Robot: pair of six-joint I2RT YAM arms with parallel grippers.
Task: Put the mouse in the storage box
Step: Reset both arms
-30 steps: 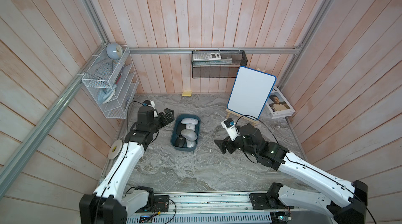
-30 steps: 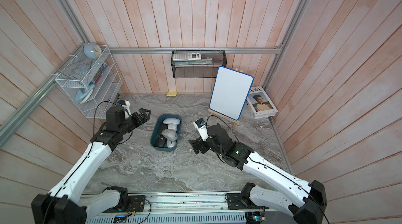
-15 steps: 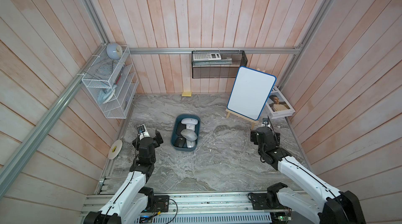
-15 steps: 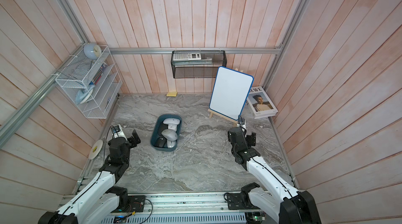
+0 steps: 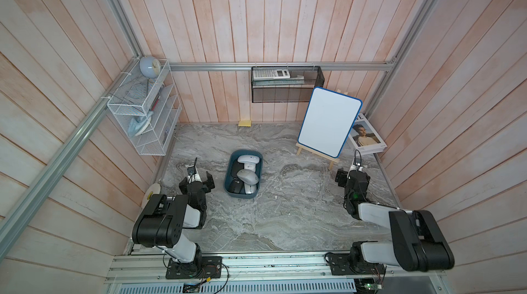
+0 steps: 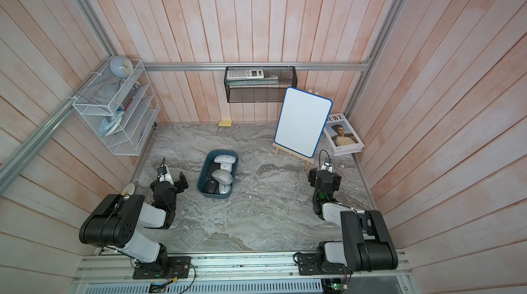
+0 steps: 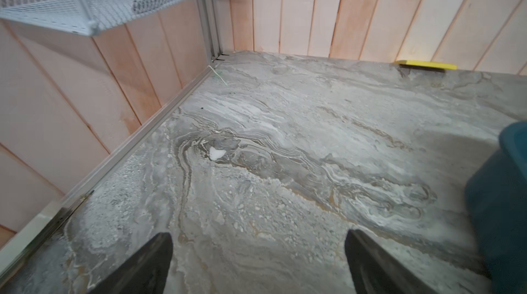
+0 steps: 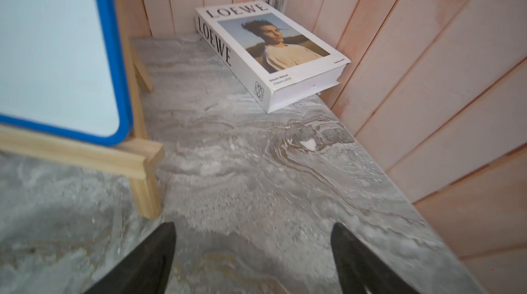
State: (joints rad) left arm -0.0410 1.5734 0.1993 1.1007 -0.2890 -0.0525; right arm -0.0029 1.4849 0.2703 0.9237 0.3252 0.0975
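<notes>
Top views both show pinkish wood-plank walls (image 5: 256, 16) boxing in a grey marble-look tabletop (image 5: 285, 215), swirly and matte. Mid-table sits the storage box (image 5: 240, 195), a dark teal plastic bin with rounded corners and low walls. It's piled with smooth rounded mice, a grey mouse (image 5: 247, 177) lying over white and black ones. Left gripper (image 7: 258, 239) is just beside the box, right gripper (image 8: 254, 227) well apart from it, near the pale wooden easel (image 8: 142, 181). Both have their black pointed jaws spread over bare table, nothing pinched.

Both top views: high over near edge, steeply down, whole table (image 5: 299, 215) shared. Wrist views: low, close, facing far corners.
</notes>
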